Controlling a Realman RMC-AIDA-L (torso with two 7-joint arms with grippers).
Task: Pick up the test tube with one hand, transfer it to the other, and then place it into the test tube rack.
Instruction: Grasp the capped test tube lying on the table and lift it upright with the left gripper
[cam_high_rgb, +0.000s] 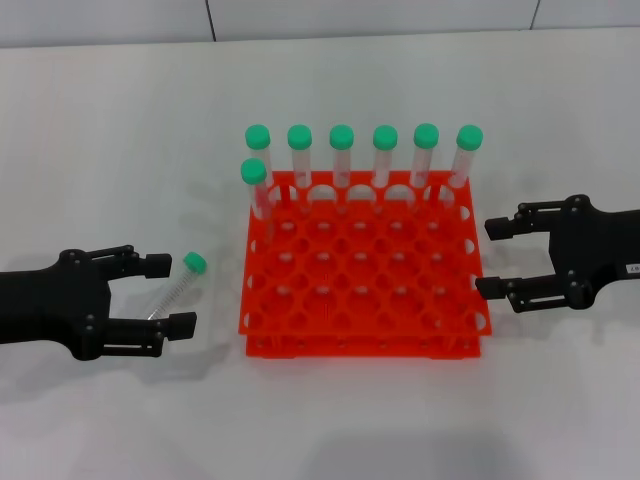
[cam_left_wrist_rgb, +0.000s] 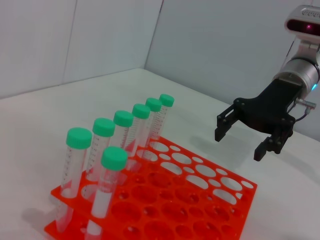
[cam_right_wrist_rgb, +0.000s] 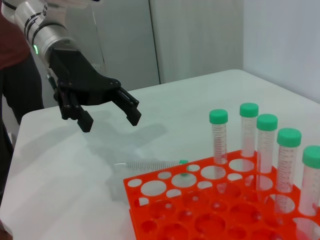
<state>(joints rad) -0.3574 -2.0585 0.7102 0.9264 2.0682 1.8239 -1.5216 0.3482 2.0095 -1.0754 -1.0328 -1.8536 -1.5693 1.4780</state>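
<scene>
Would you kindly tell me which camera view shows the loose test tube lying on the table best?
The head view: the test tube lies, green cap in view, tip hidden under a finger, between the fingers of the open left hand. The right wrist view shows it low behind the test tube rack, cap partly hidden. The left wrist view misses it.

Seven green-capped tubes upright in orange rack; right claw beyond it, jaws apart.
</scene>
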